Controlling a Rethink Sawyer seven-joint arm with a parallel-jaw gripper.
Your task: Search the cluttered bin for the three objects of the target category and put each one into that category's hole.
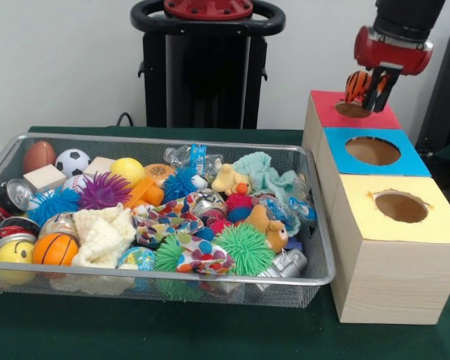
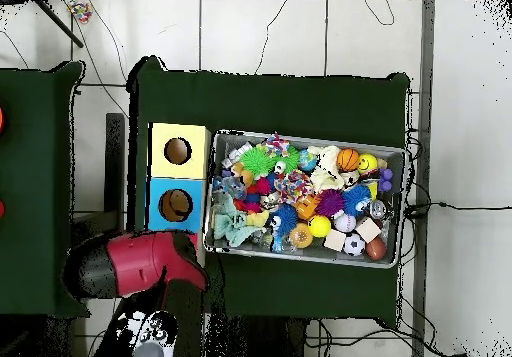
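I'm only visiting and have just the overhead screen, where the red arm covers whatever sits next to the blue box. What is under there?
Observer: A third box, the red-topped box, with a round hole. It stands in line with the blue box.
Visitor: Is the arm carrying anything?
Observer: Yes. The pincer is shut on a small orange toy with black stripes, just above that hole.
Visitor: Are they coloured all over?
Observer: No, only the tops. The sides are bare wood.
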